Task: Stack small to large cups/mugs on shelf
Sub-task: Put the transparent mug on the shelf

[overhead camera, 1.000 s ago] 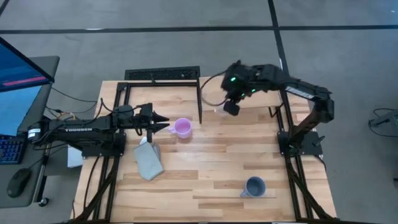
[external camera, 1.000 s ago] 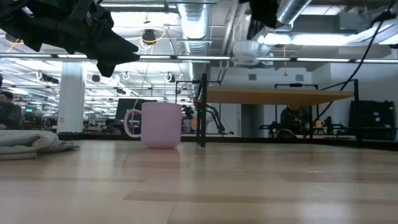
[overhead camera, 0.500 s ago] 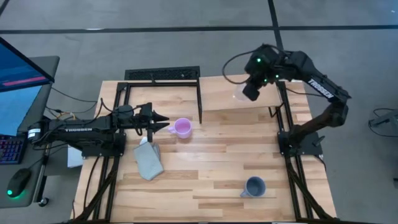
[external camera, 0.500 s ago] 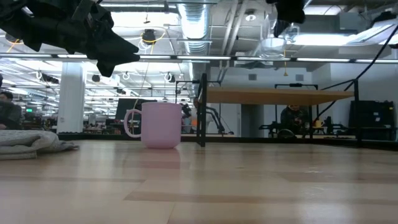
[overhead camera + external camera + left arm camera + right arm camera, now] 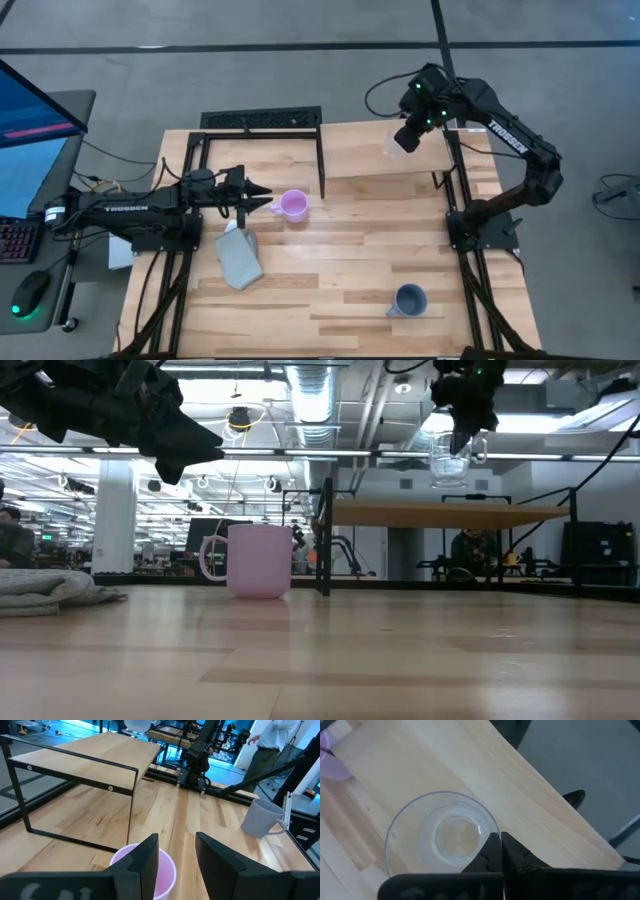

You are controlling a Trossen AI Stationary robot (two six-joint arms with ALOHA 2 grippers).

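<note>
My right gripper [image 5: 400, 139] is shut on the small clear glass cup [image 5: 449, 458] and holds it in the air above the wooden shelf [image 5: 385, 160], which stands on thin black legs at the table's far side. The pink-lilac mug [image 5: 293, 206] stands upright on the table left of the shelf. My left gripper [image 5: 266, 205] is open and hovers above the mug's handle side; the mug's rim [image 5: 150, 870] shows below its fingers. The blue-grey mug [image 5: 408, 299] stands upright near the front right. My right gripper pinches the glass cup's wall at its rim [image 5: 492, 834] between its two fingers, which come from above and point down. The cup hangs upright below the fingers, its mouth up, clear of the shelf top [image 5: 440, 513].
A folded grey-blue cloth [image 5: 238, 258] lies on the table near the left arm. The shelf's black legs [image 5: 326, 535] stand between the pink mug and the space under the shelf. A person [image 5: 272, 740] stands beyond the table.
My right gripper has carried the glass cup from over the table in front of the shelf toward the far right, to above the shelf top, then down a little toward it. The cup has stayed upright in the hold.
</note>
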